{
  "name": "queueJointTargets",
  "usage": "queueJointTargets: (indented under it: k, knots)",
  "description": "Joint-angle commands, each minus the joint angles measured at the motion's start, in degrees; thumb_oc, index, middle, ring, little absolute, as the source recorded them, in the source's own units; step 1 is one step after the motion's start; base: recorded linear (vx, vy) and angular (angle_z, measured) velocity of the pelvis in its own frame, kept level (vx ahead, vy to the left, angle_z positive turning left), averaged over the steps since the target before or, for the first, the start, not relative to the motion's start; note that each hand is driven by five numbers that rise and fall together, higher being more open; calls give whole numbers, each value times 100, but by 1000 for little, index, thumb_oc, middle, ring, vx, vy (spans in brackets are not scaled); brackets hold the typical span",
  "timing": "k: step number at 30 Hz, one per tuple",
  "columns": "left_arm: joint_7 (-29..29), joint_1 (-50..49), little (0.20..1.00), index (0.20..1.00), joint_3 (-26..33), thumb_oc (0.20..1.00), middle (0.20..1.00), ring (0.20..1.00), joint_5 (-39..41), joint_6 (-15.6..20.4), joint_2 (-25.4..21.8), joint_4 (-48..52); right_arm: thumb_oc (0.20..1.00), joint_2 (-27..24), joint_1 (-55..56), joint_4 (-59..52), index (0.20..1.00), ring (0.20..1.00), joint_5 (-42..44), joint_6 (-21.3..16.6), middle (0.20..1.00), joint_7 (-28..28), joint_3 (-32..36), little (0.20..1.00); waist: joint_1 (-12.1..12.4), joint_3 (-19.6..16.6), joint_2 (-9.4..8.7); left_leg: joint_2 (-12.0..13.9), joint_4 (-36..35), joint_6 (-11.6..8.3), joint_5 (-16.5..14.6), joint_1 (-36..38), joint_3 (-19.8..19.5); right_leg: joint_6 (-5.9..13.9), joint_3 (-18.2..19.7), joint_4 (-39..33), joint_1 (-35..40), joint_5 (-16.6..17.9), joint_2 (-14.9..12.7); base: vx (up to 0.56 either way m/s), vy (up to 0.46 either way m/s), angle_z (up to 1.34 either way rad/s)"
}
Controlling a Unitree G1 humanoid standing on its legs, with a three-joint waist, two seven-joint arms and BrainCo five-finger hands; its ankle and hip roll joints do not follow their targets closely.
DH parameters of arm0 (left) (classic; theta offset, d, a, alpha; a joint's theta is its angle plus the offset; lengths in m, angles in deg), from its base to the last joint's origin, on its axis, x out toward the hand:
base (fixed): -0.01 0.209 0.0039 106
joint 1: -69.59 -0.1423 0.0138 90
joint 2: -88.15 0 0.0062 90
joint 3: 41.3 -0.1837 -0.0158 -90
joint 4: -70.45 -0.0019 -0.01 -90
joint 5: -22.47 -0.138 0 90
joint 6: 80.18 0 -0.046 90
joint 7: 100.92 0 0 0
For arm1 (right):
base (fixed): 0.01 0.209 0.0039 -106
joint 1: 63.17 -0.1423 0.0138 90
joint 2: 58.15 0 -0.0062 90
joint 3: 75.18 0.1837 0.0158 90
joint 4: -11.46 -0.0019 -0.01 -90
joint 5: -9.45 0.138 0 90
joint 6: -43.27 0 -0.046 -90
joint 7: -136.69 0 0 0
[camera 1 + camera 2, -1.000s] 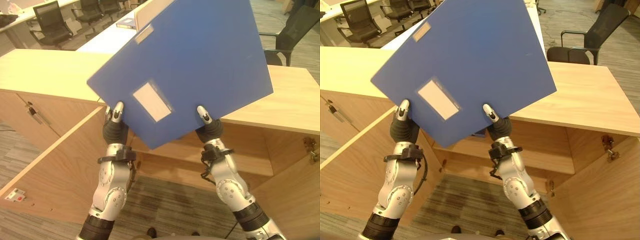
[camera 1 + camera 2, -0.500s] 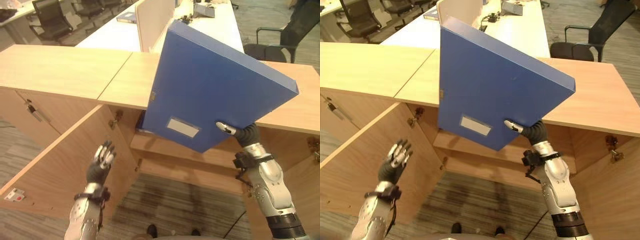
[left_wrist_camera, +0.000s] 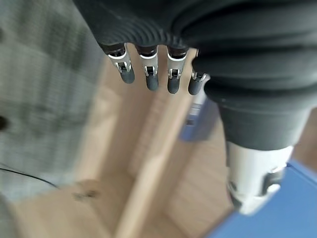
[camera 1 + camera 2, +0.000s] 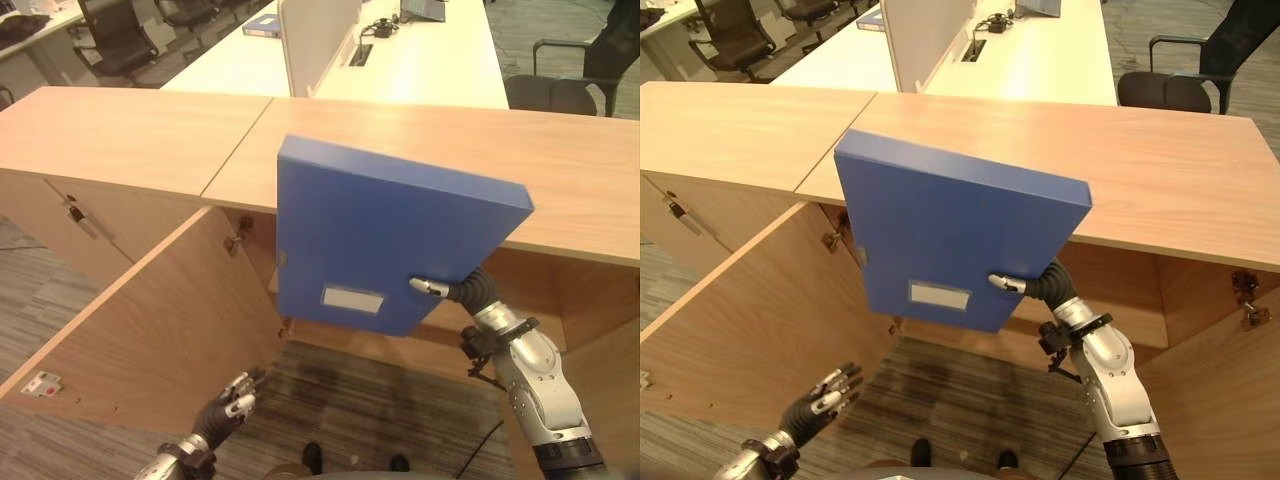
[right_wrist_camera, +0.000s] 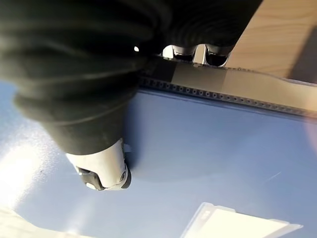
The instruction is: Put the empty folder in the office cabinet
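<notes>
Before the open cabinet (image 4: 150,310), in the left eye view, the right hand (image 4: 455,292) pinches the folder (image 4: 385,245) by its lower corner, thumb on the face, holding it upright, apparently to slide it onto a shelf. Its label (image 4: 352,299) is blank. Low in the right eye view, the left hand (image 4: 820,395) hangs relaxed and empty. From the left wrist, straight fingers (image 3: 148,74) confirm that. From the right wrist, the thumb (image 5: 101,171) presses the folder's face; no writing is legible.
</notes>
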Motion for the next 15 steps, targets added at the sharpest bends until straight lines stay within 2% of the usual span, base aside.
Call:
queueJointTargets:
  k: [1,4,7,10,14,15]
  knots:
    - [577,543,1000,1000,4,1000,1000,1000,-873,463,-170,-519,200,-132,-121,80,200,200,-335,-210,200,-94,-71,200,62,160,-176,365,94,-205,-676,537,93,468,62,310,12,-387,-470,1,-6,6]
    - [999,814,1000,1000,-155,1000,1000,1000,-1171,500,78,-1080,200,-310,-108,737,200,200,-1172,-280,200,-545,-245,200,36,237,-161,365,111,-214,-663,480,56,481,25,388,-59,-404,-483,-16,-12,7]
    - [1128,905,1000,1000,-278,1000,1000,1000,-1310,536,121,-1262,200,-369,-84,1206,200,200,-1664,-229,200,-799,-367,200,34,320,-145,367,130,-215,-658,421,42,490,1,447,-127,-407,-500,0,0,0]
    - [1270,995,1000,1000,-298,1000,1000,1000,-1403,553,169,-1468,200,-439,-125,1552,200,200,-2045,-224,200,-961,-487,200,45,376,-130,371,145,-218,-640,359,35,496,-16,467,-182,-413,-504,0,0,0]
    - [1417,1137,1000,1000,-428,1000,1000,1000,-1562,555,181,-1696,200,-474,-196,2436,200,200,-2374,-130,200,-1261,-713,200,55,440,-103,360,143,-230,-598,277,14,500,-53,445,-218,-401,-525,0,0,0]
    - [1458,1181,1000,1000,-464,1000,1000,1000,-1659,544,159,-1782,200,-497,-211,2958,200,200,-2542,-83,200,-1422,-757,200,58,449,-86,357,128,-240,-580,253,-13,508,-97,407,-210,-393,-532,0,0,0]
